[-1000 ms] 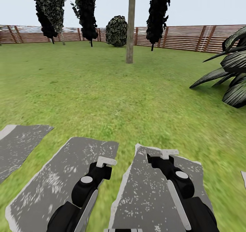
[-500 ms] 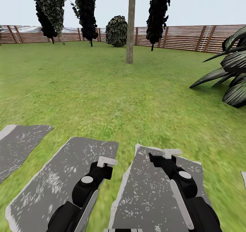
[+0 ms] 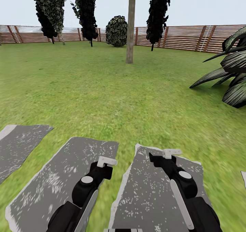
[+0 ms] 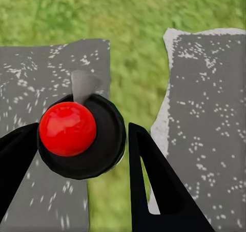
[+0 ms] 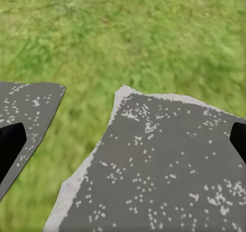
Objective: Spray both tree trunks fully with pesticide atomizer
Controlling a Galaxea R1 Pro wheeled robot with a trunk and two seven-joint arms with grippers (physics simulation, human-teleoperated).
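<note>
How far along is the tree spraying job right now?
Pickup looks done: the pesticide atomizer sits between the fingers of the left gripper, apparently gripped. The right gripper is open and empty. All the spraying is left: the tree trunk stands far across the lawn, with no white specks visible on it.

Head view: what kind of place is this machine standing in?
Most likely a fenced back garden. A wide green lawn runs to a brown slatted wooden fence, trees such as one with a straight trunk stand on the grass, and grey paving stones lie underfoot.
</note>
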